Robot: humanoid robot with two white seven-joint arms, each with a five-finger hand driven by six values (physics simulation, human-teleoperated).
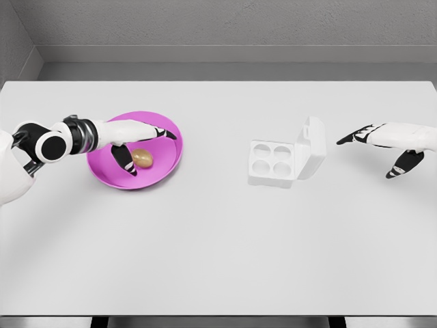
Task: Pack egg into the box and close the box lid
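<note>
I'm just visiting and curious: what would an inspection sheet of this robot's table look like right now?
Surface: white table, flat and bare in front.
Job's things: brown egg lies in the pink bowl; white egg box has its lid up, four cups empty.
Clutter: nothing seen.
Hands: left hand over the bowl, fingers spread around the egg, no grasp yet; right hand open, right of the box.
Cables: nothing seen.
Surroundings: grey wall behind.
</note>
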